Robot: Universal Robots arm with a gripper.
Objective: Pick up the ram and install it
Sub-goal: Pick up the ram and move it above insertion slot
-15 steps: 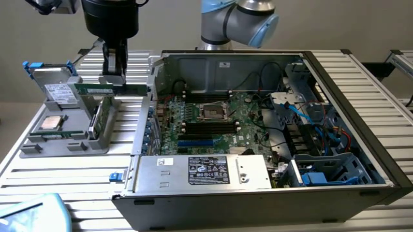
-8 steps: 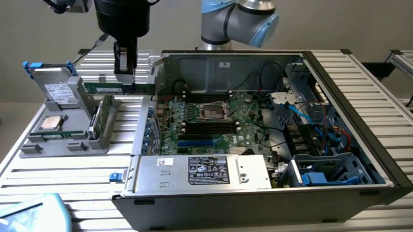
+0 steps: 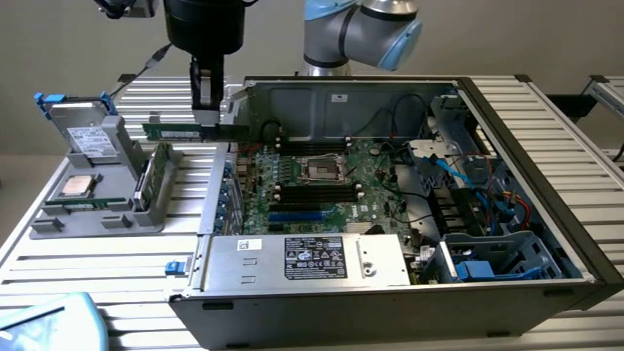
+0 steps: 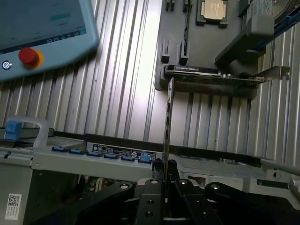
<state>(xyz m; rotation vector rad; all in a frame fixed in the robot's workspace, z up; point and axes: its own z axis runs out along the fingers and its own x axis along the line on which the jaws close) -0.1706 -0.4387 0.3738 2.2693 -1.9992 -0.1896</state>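
One stick, the ram [image 3: 171, 131], is hanging in the air in the exterior view, level and on its long edge, above the gap between the grey holder [image 3: 98, 219] and the near wall of the open computer case [image 3: 390, 307]. The pincer [image 3: 207, 121] is gripping it from above, closed down onto its flat faces near mid-length. The pick looks done and the carry to the board seems to be the step in hand. Seating it would call for lining the stick up over a black memory slot [image 3: 312, 191] on the motherboard [image 3: 332, 212], parallel to it and squarely above. The case wall is standing between stick and slots, and loose cables are lying toward the exterior view's right of the board. On the holder, by the surface's [image 3: 98, 270] edge at the exterior view's left, the drive [image 3: 88, 135] and the processor chip [image 3: 78, 186] are sitting untouched. In the wrist view the ram [image 4: 168, 112] is showing edge-on as a thin strip running out from the pincer [image 4: 165, 180], whose fingers [image 4: 150, 197] are pressing on both sides of it. Beyond it a card [image 4: 215, 75] is standing in the holder [image 4: 187, 28], with the processor chip [image 4: 213, 9] farther off and a pendant [image 4: 42, 28] with a red button lying apart.
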